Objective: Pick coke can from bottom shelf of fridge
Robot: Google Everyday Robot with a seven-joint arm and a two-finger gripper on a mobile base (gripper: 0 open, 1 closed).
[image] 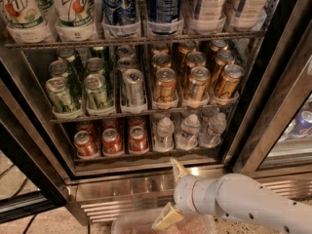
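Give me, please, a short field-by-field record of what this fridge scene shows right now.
gripper: gripper open, holding nothing, in front of the ribbed base of the fridge, below the bottom shelf
coke cans: coke cans, three red ones in front, upright, left lanes of the bottom shelf
beside them: water bottles, right lanes
shelf above: green cans, silver can, gold-orange cans
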